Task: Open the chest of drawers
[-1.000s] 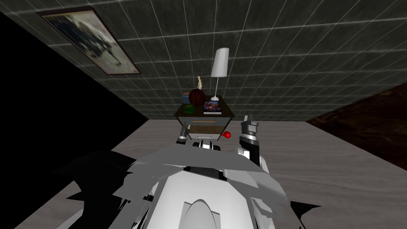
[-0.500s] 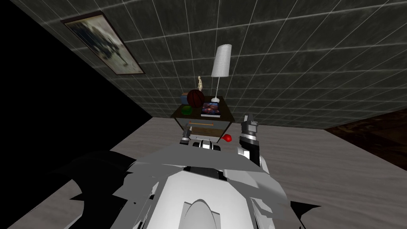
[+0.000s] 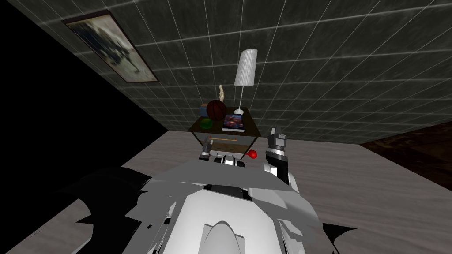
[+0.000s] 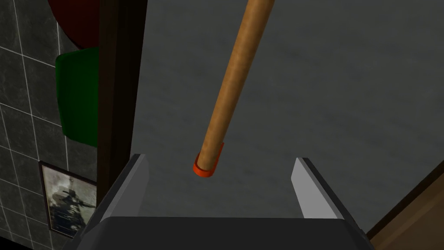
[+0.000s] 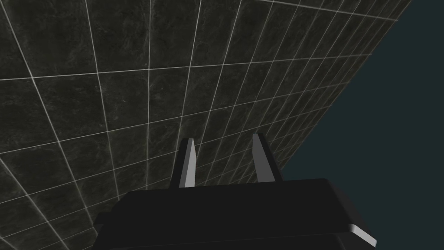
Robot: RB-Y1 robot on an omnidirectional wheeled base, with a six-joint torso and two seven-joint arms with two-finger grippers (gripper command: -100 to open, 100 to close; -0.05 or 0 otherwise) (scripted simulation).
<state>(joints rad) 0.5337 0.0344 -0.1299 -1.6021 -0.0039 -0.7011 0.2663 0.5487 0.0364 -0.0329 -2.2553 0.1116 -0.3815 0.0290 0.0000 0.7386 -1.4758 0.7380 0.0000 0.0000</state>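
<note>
Back wall (image 3: 335, 66): dark grey-black marbled square tiles, thin pale grout lines. Framed, muted grey-brown picture with a dark frame (image 3: 110, 46) hangs on it, up left. Floor (image 3: 353, 185): pale grey wood-grain boards. Far right, a strip of dark brown side wall. Left of the wall's edge, a black area (image 3: 53, 123). White table lamp, ribbed cylinder shade, thin stem (image 3: 244, 75), close before the wall.
</note>
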